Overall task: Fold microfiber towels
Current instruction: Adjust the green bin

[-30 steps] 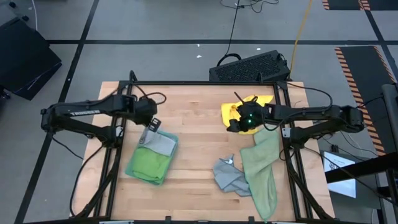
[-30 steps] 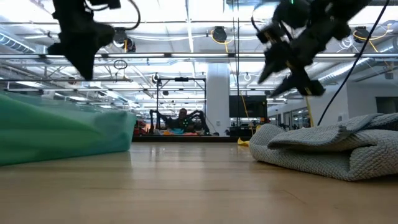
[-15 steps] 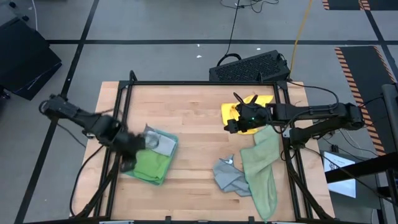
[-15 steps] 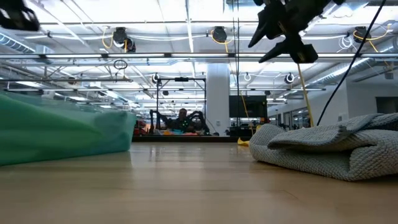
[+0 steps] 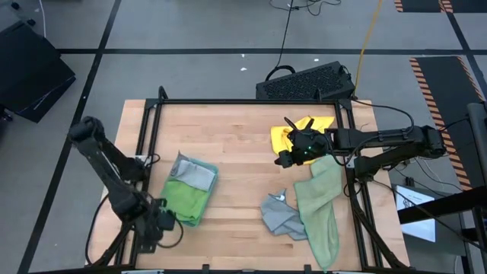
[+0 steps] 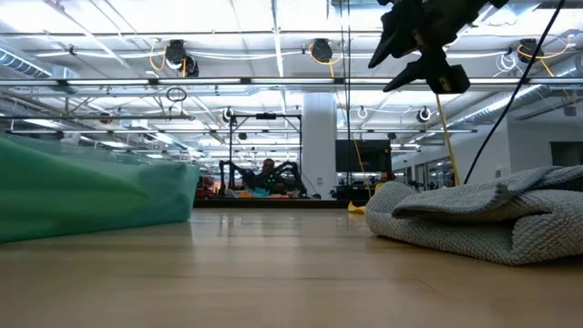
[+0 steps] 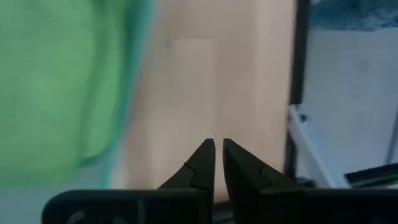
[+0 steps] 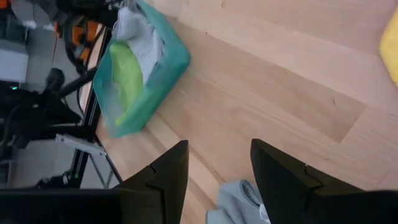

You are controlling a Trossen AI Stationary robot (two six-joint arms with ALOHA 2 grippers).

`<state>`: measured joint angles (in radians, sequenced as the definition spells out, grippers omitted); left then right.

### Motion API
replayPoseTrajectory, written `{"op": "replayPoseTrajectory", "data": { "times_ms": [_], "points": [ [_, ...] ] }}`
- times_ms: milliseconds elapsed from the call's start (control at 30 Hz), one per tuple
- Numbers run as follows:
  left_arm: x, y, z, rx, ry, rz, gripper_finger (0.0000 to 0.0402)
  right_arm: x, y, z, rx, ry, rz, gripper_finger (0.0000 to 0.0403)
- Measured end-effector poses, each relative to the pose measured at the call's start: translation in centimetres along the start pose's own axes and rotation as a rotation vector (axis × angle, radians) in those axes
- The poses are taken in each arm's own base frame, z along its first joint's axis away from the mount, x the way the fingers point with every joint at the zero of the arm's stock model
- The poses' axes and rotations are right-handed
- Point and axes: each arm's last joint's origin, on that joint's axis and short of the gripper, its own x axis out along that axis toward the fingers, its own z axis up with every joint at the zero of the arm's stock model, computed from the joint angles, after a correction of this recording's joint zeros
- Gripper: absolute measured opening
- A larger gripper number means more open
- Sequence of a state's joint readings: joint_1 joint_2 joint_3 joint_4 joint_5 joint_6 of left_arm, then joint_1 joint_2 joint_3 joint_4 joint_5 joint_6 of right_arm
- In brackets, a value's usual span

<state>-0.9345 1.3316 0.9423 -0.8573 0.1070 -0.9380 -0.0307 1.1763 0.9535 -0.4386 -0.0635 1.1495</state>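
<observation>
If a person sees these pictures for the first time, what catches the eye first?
The stack of folded towels, green and teal, lies on the table's left side. The right gripper, open and empty, hovers above the yellow towel at the far right. Nearer lie a crumpled grey towel and a sage towel.

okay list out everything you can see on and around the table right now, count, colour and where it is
folded towel stack: one pile, bright green and grey on teal, left part of the table
yellow towel: one, yellow, far right of the table, partly under the right gripper
grey towel: one, grey, crumpled, near edge right of centre
sage green towel: one, pale green, loose, beside the grey towel, hanging over the near edge
table: one, light wood with a black frame
case with a handle: one, black, on the floor beyond the table
left gripper: one, dark, shut, empty, at the table's near left edge
right gripper: one, dark, open, empty, raised above the yellow towel
</observation>
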Motion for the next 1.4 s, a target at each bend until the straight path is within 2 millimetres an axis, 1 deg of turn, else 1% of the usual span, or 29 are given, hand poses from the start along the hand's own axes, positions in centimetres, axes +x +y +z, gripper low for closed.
{"op": "replayPoseTrajectory", "data": {
  "times_ms": [100, 200, 333, 433, 533, 633, 733, 933, 1067, 1133, 1233, 1400],
  "points": [
    [2.1, -0.6, 0.2, -0.033, 0.019, 0.022, 0.003, 0.0, 0.0, -0.1, -0.023, 0.036, 0.015, 0.0164],
    [3.4, -0.4, 0.5, -0.068, 0.035, 0.086, 0.003, 0.0, 0.0, -0.2, -0.036, 0.046, 0.011, 0.0164],
    [4.8, 0.0, 1.3, -0.028, 0.029, 0.158, 0.003, 0.0, -0.1, -0.2, -0.062, 0.045, 0.011, 0.0164],
    [6.1, 0.8, 2.2, 0.0, 0.043, 0.217, 0.003, 0.0, -0.1, -0.2, -0.071, 0.053, 0.013, 0.0164],
    [7.1, 1.7, 3.3, 0.008, 0.069, 0.242, 0.003, 0.0, -0.1, -0.4, -0.08, 0.096, 0.022, 0.0164],
    [7.5, 2.7, 4.6, 0.038, 0.066, 0.252, 0.003, 0.0, -0.3, -0.5, -0.083, 0.127, 0.007, 0.0164],
    [7.5, 3.8, 6.0, 0.063, 0.036, 0.258, 0.003, 0.0, -0.5, -0.6, -0.087, 0.144, -0.009, 0.0164],
    [6.7, 6.8, 9.0, 0.089, -0.048, 0.284, 0.003, 0.0, -0.6, -0.7, -0.107, 0.148, -0.014, 0.0164],
    [5.2, 8.4, 11.1, 0.078, -0.056, 0.256, 0.003, -0.2, -0.7, -0.7, -0.105, 0.156, -0.029, 0.0164],
    [3.9, 8.7, 11.9, 0.073, -0.058, 0.223, 0.003, -0.4, -1.0, -0.9, -0.1, 0.166, -0.05, 0.0164],
    [1.2, 8.8, 13.1, 0.063, -0.089, 0.168, 0.003, -1.2, -1.5, -1.1, -0.067, 0.179, -0.096, 0.0164],
    [-4.6, 8.5, 13.7, 0.014, -0.241, 0.119, 0.003, -3.4, -2.2, -1.3, 0.002, 0.106, -0.156, 0.0164]
  ]
}}
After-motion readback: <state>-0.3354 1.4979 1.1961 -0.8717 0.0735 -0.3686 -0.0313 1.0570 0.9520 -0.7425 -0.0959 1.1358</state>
